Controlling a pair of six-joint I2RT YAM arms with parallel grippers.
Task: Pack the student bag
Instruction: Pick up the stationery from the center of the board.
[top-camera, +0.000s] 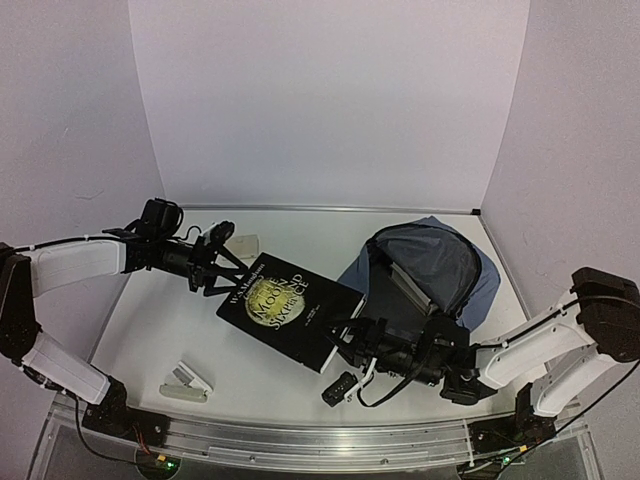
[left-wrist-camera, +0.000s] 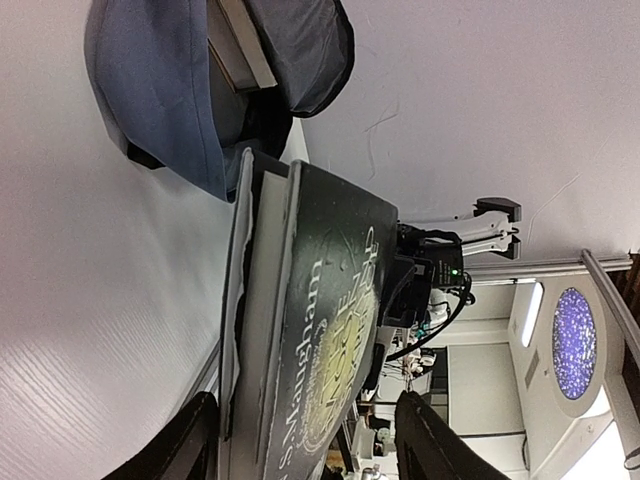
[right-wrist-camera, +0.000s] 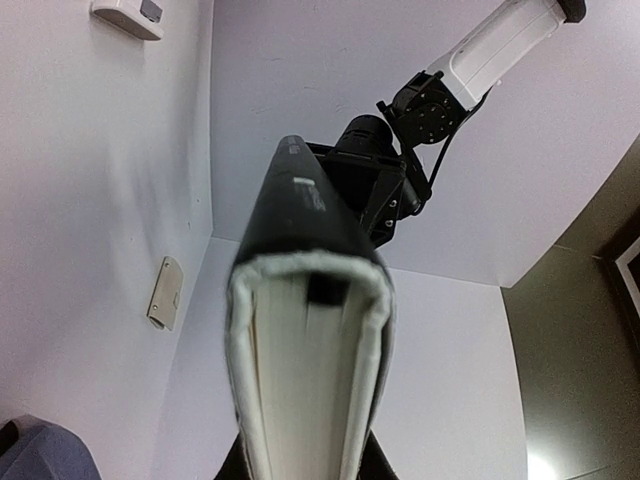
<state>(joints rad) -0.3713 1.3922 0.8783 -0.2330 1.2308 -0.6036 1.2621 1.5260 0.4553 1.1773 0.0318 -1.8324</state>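
Note:
A black hardcover book with a gold emblem hangs level above the table between both arms. My right gripper is shut on its near-right end; in the right wrist view the page edge fills the space between the dark fingers. My left gripper straddles the far-left end. In the left wrist view its fingers stand either side of the book, open, with a gap on the cover side. The student bag, blue-grey, lies at the back right with its mouth open towards the book.
A flat grey book-like item sits inside the bag. A white stapler-like object lies at the front left. A small beige piece is at the back near the wall. A small black camera is mounted on the right arm.

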